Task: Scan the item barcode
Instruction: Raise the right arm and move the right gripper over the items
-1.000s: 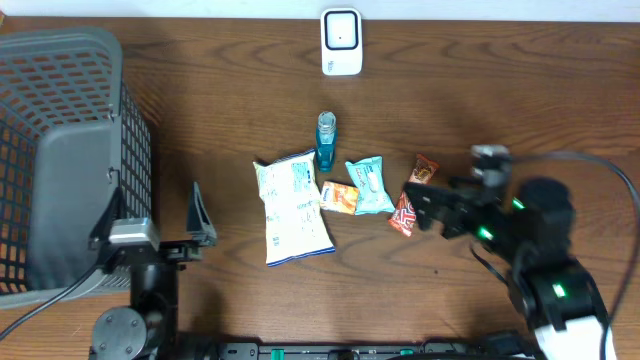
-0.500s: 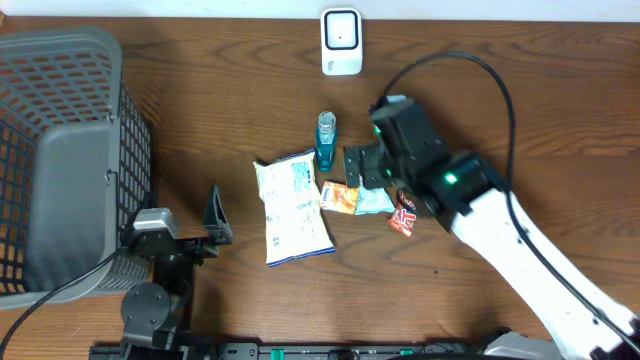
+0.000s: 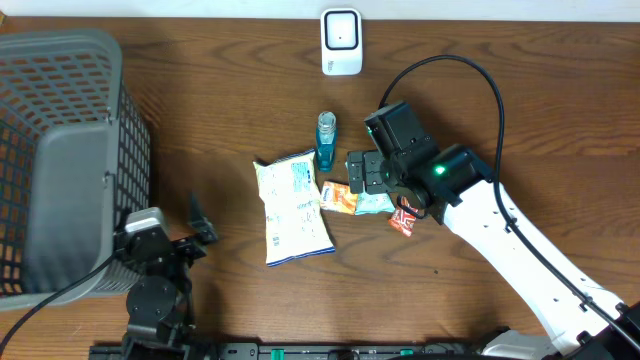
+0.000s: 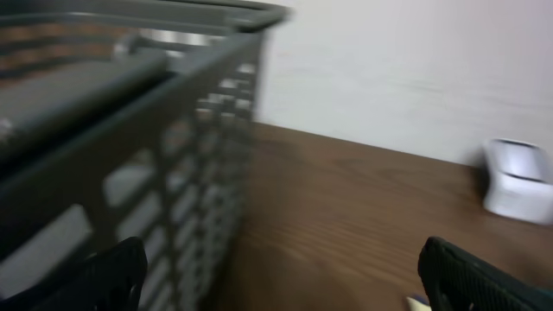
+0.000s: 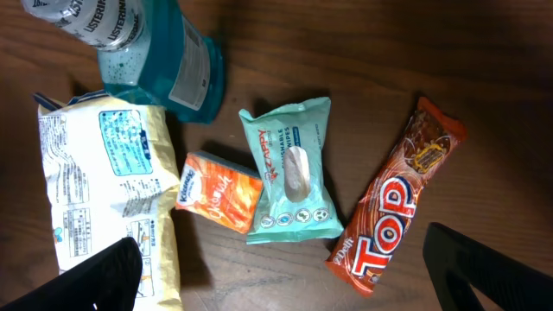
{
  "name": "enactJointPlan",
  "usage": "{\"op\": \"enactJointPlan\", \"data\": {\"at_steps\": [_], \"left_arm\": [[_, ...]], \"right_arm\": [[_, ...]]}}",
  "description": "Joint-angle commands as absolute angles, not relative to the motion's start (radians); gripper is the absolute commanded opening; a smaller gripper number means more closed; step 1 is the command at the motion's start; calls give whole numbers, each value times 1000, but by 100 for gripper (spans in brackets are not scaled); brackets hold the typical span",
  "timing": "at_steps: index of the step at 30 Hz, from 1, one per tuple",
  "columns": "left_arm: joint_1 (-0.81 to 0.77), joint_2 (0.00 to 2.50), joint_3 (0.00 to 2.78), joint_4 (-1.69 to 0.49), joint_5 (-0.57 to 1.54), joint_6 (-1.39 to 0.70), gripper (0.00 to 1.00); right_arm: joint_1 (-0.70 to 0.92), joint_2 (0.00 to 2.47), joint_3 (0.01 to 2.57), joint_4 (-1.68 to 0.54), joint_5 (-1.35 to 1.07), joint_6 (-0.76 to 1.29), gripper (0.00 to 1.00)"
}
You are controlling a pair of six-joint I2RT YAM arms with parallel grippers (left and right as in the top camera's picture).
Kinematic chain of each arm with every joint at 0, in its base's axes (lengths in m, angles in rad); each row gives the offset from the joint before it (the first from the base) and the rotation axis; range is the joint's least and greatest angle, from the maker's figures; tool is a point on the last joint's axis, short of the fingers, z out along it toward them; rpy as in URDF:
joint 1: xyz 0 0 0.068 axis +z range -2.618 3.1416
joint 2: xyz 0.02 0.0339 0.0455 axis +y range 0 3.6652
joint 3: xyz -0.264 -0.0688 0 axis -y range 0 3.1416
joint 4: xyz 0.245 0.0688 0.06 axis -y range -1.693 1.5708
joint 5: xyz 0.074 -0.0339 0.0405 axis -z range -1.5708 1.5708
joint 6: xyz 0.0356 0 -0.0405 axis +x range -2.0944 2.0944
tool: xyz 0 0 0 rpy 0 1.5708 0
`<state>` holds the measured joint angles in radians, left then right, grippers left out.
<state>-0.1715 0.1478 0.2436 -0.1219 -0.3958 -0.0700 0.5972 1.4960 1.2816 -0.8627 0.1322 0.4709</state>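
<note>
Several items lie mid-table: a cream snack bag [image 3: 292,207], a blue mouthwash bottle [image 3: 326,141], an orange pack [image 3: 338,198], teal wipes [image 5: 289,173] and a red Top bar [image 5: 393,203]. The white scanner [image 3: 341,42] stands at the far edge. My right gripper [image 3: 358,172] hovers open above the teal wipes and orange pack, holding nothing; in its wrist view the right gripper [image 5: 285,276] has its fingers wide apart over bare wood below the packs. My left gripper [image 3: 200,228] is open and empty beside the basket, at the near left.
A large grey mesh basket [image 3: 60,150] fills the left side and looms close in the left wrist view as a blurred basket wall [image 4: 130,130]. The right arm's cable arcs over the table's right half. A small item lies partly hidden under the right arm.
The right arm has swung from the near right to above the cluster of items, then settled slightly. The left arm has drawn back toward the near edge. Both grippers stayed open.
</note>
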Motion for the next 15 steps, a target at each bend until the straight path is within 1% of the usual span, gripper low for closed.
{"op": "enactJointPlan", "data": {"at_steps": [1, 5, 7, 8, 12, 15], "left_arm": [[-166, 141, 258, -120, -659, -53, 99], [-166, 141, 258, -123, -850, -53, 99], [-166, 141, 258, -123, -845, -54, 99], [-166, 141, 258, -123, -798, -54, 99], [-166, 141, 258, -86, -454, -53, 99], [-166, 141, 258, -43, -254, -53, 99]], "right_arm": [[604, 1492, 1272, -863, 159, 474, 99], [604, 1493, 1264, -852, 159, 474, 99], [604, 1493, 1264, -841, 159, 474, 99], [604, 1493, 1264, -832, 159, 474, 99], [604, 1493, 1264, -802, 149, 474, 99], [604, 1493, 1264, -796, 146, 475, 99]]}}
